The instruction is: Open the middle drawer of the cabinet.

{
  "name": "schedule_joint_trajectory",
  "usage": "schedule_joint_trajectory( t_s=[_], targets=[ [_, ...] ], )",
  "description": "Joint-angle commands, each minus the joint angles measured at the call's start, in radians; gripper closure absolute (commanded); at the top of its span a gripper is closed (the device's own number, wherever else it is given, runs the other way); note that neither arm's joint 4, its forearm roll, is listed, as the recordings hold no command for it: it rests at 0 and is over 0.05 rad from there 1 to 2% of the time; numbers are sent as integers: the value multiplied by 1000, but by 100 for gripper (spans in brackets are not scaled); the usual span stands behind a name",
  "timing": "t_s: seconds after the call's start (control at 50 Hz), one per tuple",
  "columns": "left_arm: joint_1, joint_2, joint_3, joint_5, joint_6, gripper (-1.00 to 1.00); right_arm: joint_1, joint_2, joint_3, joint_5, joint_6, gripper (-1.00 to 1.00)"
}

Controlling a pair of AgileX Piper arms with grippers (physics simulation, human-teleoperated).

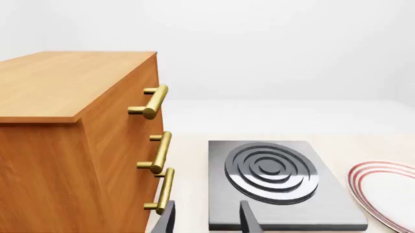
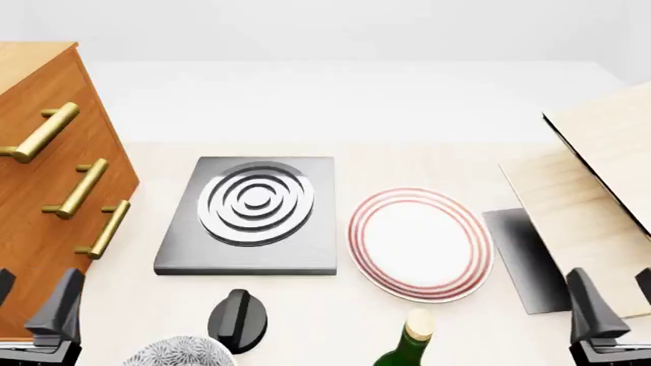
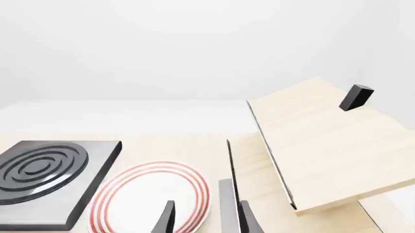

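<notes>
While your left gripper (image 2: 36,305) hung spread beside the cabinet (image 2: 41,175), the middle drawer (image 2: 56,200) looked stiff; its slippery brass handle (image 2: 78,188) was not in your grip.

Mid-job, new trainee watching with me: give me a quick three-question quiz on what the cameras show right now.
1. True or false: the middle drawer of the cabinet is already pulled out.
2. What lies directly right of the stove plate in the front view? A) plate with red rings B) green bottle C) black knob
3. Fill in: the left gripper holds ____.

Key:
1. False; all three fronts sit flush.
2. A, the plate.
3. Nothing; its jaws stand open, off the handles.
</notes>
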Motion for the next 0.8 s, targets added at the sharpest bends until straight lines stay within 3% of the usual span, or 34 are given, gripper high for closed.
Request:
schedule_joint_trajectory(
  t_s=[0.02,0.28,0.34,0.8],
  targets=[
    [1,12,-2,-3,-3,-100,1,14,-3,-4,-3,-100],
    [0,45,0,-22,17,-100,-1,11,-3,-3,-6,-100],
    [13,150,0,-80,50,-100,-2,12,-3,-3,-7,-100],
    [13,120,-9,-86,78,-100,-8,-4,2,20,-4,-100]
  ],
)
